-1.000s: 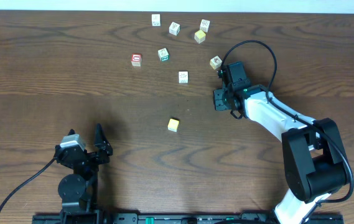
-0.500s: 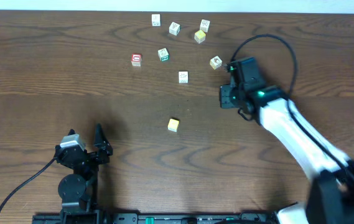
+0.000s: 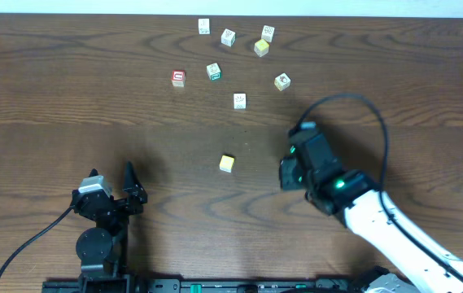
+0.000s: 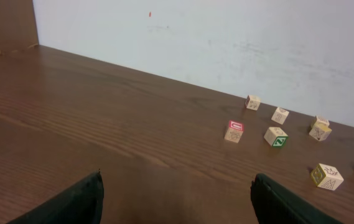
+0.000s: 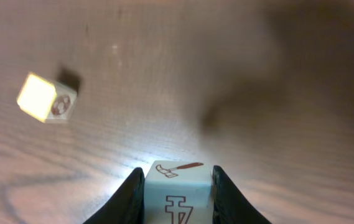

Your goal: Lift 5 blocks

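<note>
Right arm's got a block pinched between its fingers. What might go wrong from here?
1. The hammer-marked block sits right at the tips of the right fingers, so the hold looks shallow. A quick swing might let it slip or twist out.
2. The yellow block lies loose on the table nearby. Lowering or sweeping that way could knock it off its spot.

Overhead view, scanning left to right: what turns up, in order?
Left tool → red-bordered block → green-bordered block → lone whitish block → pale yellow block → right tool, gripping a hammer-picture block. Blocks level with others are skipped.
</note>
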Tool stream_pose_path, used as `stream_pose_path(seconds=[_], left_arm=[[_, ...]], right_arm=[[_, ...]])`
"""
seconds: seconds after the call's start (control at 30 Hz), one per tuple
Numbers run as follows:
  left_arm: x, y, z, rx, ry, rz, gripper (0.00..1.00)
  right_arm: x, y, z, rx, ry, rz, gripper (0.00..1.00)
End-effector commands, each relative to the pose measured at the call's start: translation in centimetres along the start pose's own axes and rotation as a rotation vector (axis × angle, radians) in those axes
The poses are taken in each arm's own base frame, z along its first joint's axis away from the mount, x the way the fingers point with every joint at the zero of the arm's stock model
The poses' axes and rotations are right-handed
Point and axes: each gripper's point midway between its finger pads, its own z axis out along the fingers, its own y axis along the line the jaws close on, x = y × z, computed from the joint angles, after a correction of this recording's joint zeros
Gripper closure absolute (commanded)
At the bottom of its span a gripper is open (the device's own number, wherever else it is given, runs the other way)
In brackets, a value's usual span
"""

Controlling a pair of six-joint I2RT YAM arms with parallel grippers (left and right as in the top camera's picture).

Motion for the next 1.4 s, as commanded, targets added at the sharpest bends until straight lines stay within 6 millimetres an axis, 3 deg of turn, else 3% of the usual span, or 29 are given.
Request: stream_pose_path(seconds=[0.0, 0.43, 0.57, 0.93, 1.2, 1.37], left_arm=[[1.6, 0.7, 0.1, -0.028, 0.047, -0.001, 0.24], [1.6, 0.7, 0.1, -0.028, 0.047, -0.001, 0.24], [1.6, 0.7, 0.1, -0.028, 0.047, -0.001, 0.24], [1.6, 0.7, 0.1, -0.028, 0.047, -0.001, 0.24], [1.6, 0.7, 0.1, -0.028, 0.047, -0.001, 0.24], [1.6, 0.7, 0.1, -0.027, 0.048, -0.001, 0.24]], right_arm=[[0.6, -0.3, 0.7, 0.042, -0.032, 0.050, 0.90], [4.5, -2.5, 4.8, 0.171, 0.117, 0.120, 0.93], [5.0, -2.2, 5.7, 0.155, 0.138, 0.120, 0.93], [5.1, -1.0, 5.8, 0.089, 0.157, 0.120, 0.86], [5.8, -0.1, 5.8, 0.039, 0.195, 0.070, 0.89], [5.9, 0.1, 5.7, 0.034, 0.196, 0.052, 0.82]])
